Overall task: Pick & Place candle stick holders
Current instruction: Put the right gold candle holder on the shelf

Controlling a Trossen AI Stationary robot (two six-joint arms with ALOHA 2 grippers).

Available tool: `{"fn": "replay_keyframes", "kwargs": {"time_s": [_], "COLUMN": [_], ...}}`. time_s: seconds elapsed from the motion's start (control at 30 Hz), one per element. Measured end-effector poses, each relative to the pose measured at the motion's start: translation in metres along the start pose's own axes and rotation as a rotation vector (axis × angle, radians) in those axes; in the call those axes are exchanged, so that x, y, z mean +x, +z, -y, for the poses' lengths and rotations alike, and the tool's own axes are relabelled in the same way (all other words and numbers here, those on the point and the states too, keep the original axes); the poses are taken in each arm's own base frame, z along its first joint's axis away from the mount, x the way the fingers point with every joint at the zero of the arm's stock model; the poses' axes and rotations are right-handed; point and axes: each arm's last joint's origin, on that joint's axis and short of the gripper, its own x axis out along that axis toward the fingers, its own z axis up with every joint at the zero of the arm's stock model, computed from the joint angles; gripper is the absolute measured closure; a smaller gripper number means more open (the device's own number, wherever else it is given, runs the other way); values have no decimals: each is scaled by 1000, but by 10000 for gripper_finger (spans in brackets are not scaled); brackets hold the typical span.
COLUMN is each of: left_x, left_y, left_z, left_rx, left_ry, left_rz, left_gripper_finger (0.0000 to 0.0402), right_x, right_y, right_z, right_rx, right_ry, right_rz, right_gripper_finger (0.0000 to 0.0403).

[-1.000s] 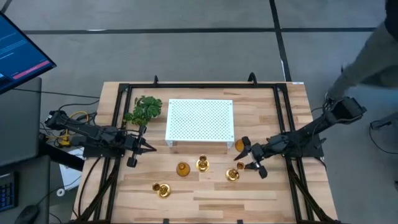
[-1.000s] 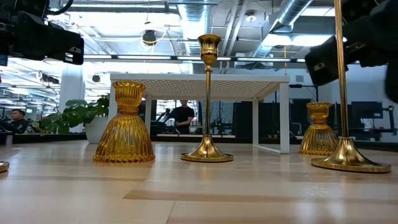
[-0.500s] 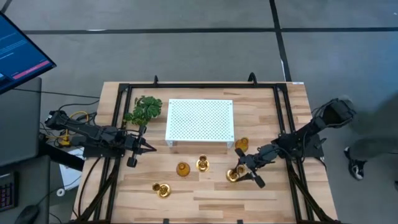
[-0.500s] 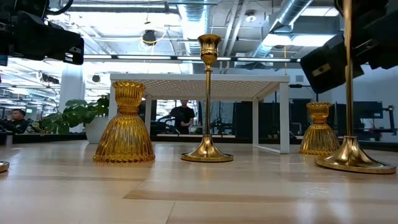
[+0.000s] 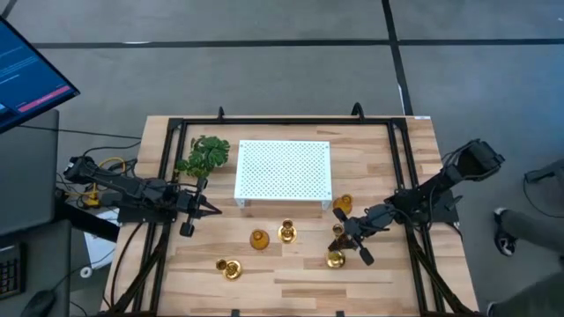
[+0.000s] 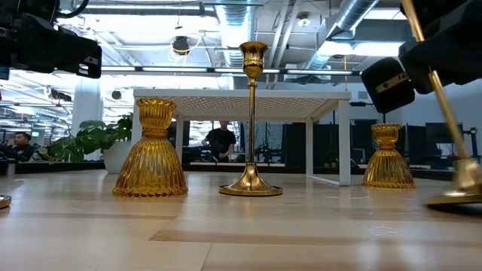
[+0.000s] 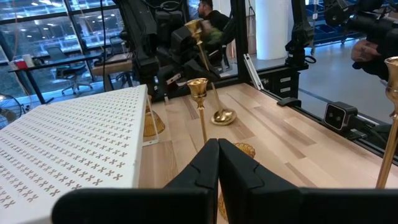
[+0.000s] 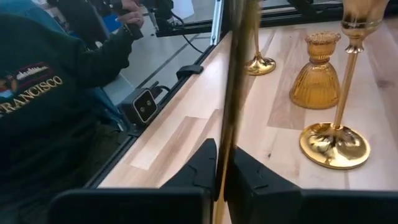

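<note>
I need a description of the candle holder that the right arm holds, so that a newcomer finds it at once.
Start from the white perforated stand in the middle of the table, then look toward the near right of it. There the right end effector grips a slim brass candle holder by its stem. Unlike the other holders, which stand upright, this one is tilted, its round base lifted on one side.

The right hand (image 5: 348, 239) has swung in toward the near side of the desk (image 5: 291, 273) and closed on the tall slim candle holder (image 5: 336, 255) — a second ago its fingers were spread. That holder, upright before, now leans in the low view, its base (image 6: 461, 192) tipped partly off the wood and shifted nearer — out to the right
</note>
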Motion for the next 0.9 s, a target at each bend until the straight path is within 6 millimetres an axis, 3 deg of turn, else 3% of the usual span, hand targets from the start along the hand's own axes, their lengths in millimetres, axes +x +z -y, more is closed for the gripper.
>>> {"fn": "replay_keyframes", "kwargs": {"time_s": [0.23,0.57,0.9], "left_x": [0,0,0], "left_y": [0,0,0], "left_z": [0,0,0], "left_rx": [0,-4,-4], "left_ry": [0,0,0], "left_rz": [0,0,0], "left_gripper_finger": [394,394,394], "right_x": [-3,-32,-46], "right_y": [5,43,127], "right_z": [4,10,13], "right_rx": [27,27,-175], "right_ry": [-40,-50,-135], "right_rz": [32,177,71], "right_gripper_finger": [397,398,400]}}
